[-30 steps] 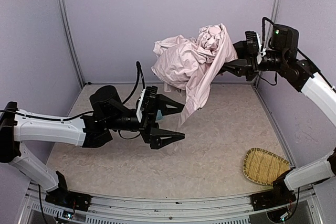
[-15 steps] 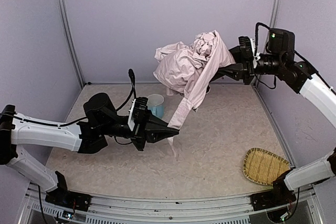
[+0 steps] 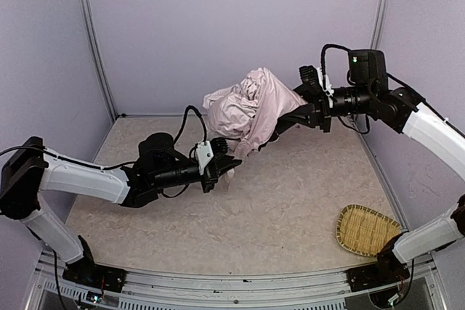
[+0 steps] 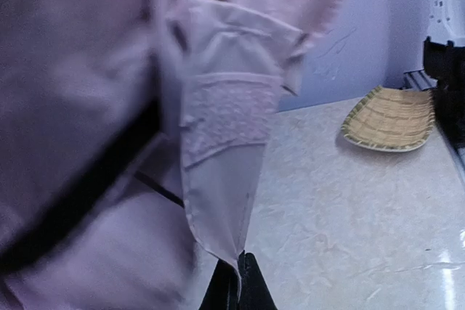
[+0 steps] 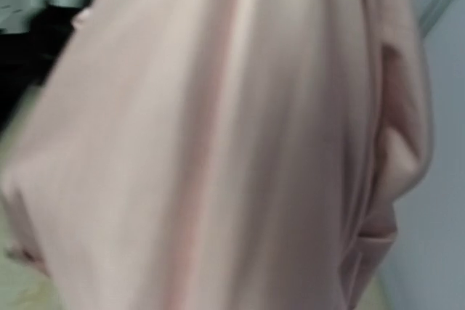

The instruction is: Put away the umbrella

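The umbrella (image 3: 247,103) is a crumpled bundle of pale pink fabric held in the air above the back of the table. My right gripper (image 3: 285,123) reaches into it from the right; its fingers are buried under the fabric, which fills the right wrist view (image 5: 232,136). A narrow flap (image 4: 225,157) with a textured patch hangs down from the bundle. My left gripper (image 3: 231,165) is shut on the tip of that flap, and the left wrist view shows the tip pinched between the black fingertips (image 4: 240,284). A thin black rib (image 4: 156,188) crosses the fabric.
A woven bamboo tray (image 3: 365,229) lies on the table at the front right, also seen in the left wrist view (image 4: 392,119). Lilac walls with metal posts (image 3: 93,41) close in the table on three sides.
My left gripper shut on the hanging flap and moved down and back with it. The right arm lowered the umbrella and carried it to the left.
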Available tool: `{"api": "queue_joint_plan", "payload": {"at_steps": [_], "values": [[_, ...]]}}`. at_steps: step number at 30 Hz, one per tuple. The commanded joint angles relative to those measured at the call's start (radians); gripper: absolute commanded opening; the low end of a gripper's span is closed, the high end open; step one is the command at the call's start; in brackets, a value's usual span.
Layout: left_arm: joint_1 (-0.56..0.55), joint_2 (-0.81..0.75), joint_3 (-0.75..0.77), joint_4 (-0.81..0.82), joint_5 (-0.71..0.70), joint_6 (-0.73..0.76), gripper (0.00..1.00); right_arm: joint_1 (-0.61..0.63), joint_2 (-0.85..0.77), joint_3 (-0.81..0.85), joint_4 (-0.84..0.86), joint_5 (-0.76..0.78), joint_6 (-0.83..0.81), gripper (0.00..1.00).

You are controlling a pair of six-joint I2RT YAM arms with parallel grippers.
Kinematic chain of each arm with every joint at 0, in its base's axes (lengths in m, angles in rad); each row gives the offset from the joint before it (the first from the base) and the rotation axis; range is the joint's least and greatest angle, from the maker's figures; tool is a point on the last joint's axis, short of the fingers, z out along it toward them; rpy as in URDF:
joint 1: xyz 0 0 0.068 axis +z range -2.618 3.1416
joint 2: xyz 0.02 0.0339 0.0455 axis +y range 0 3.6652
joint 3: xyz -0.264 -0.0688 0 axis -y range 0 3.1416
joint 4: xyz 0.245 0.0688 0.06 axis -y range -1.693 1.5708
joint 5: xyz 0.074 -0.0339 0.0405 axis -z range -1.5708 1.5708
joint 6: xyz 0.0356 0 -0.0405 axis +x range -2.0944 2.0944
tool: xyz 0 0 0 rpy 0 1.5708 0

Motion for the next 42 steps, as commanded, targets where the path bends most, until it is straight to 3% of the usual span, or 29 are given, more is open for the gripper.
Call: {"api": "queue_joint_plan", "payload": {"at_steps": [1, 9, 14, 19, 28, 38, 42], "values": [[0.083, 0.161, 0.075, 0.033, -0.060, 0.097, 0.00, 0.109, -0.090, -0.056, 0.004, 0.006, 0.027, 0.00], [0.127, 0.422, 0.248, 0.158, 0.019, 0.143, 0.00, 0.389, -0.203, -0.383, 0.036, 0.259, 0.077, 0.00], [0.146, 0.499, 0.304, 0.192, 0.075, 0.155, 0.00, 0.521, -0.182, -0.519, -0.011, 0.434, 0.029, 0.00], [0.155, 0.522, 0.317, 0.161, 0.098, 0.220, 0.00, 0.536, -0.104, -0.633, -0.011, 0.543, -0.010, 0.00], [0.151, 0.569, 0.344, 0.129, 0.031, 0.354, 0.00, 0.555, 0.103, -0.720, 0.026, 0.591, -0.014, 0.00], [0.093, 0.630, 0.370, 0.378, -0.205, 0.449, 0.00, 0.555, 0.221, -0.697, -0.018, 0.617, 0.006, 0.00], [0.096, 0.693, 0.477, 0.352, -0.360, 0.400, 0.00, 0.555, 0.253, -0.682, -0.047, 0.585, 0.046, 0.00]]}}
